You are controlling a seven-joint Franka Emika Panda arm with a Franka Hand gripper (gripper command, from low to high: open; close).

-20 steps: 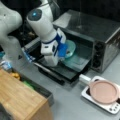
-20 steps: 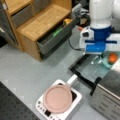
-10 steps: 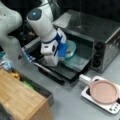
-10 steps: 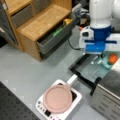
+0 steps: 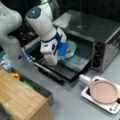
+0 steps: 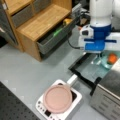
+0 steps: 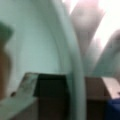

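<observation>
Claw (image 5: 65, 51) positioned at mouth of toaster oven (image 5: 100, 37), over lowered oven door (image 5: 63, 68). Rim of pale green bowl (image 5: 70, 48) seen clamped between fingers in wrist view (image 7: 72, 75); rim grip judged chosen to keep bowl level. Orange item (image 6: 112, 58) inside bowl shown best in a front view. Pink pan (image 6: 58, 98) on white cooker (image 6: 75, 98), well apart from bowl. Wooden cabinet (image 6: 42, 22) drawer left open.

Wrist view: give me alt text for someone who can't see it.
The pale green rim of a bowl curves down the frame, very close, with the bowl's inside to its left. An orange object sits at the left edge; a dark gripper finger crosses the bottom.
</observation>
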